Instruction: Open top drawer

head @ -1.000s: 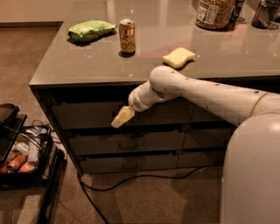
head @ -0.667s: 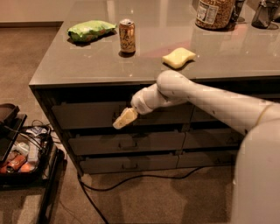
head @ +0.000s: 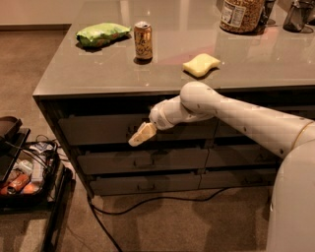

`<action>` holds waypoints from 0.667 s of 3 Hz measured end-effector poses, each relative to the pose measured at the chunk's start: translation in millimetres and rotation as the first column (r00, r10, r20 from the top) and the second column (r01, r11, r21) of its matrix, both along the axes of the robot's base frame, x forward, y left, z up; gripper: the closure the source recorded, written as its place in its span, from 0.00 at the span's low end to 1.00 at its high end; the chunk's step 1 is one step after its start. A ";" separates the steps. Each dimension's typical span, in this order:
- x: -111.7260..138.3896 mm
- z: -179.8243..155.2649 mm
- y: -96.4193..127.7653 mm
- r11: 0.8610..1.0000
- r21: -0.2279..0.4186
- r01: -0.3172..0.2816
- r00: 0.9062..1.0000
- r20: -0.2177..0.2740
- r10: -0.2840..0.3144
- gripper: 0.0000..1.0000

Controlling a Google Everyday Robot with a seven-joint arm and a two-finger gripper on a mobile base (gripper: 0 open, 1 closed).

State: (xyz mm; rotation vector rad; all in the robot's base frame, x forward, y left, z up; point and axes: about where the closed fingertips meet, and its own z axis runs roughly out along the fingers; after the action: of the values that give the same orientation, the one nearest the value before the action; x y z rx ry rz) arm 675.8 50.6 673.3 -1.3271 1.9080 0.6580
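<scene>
The top drawer (head: 93, 129) is the tallest dark front just under the grey counter's (head: 98, 74) edge, and it sits flush with the cabinet. My gripper (head: 141, 134), cream-coloured at the end of the white arm (head: 206, 106), lies against the middle of that front where the handle would be. It covers the handle. The arm reaches in from the right, across the drawer front.
Two shallower drawers (head: 142, 160) (head: 142, 185) lie below. On the counter stand a green bag (head: 103, 34), a can (head: 143, 40), a yellow sponge (head: 201, 65) and a jar (head: 240, 15). A black cart (head: 24, 172) with clutter is at left. A cable (head: 147, 201) runs along the floor.
The gripper has edged slightly right and down along the top drawer front. The elbow and my body have shifted right. The drawer has not moved.
</scene>
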 end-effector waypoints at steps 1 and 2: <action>0.0 0.0 0.0 1.000 0.000 0.000 1.000 0.000 0.000 0.19; 0.0 0.0 0.1 1.000 0.000 0.000 1.000 0.000 0.000 0.42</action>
State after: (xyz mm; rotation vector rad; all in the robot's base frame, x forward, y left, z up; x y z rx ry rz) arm 675.8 50.6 673.2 -1.3272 1.9080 0.6581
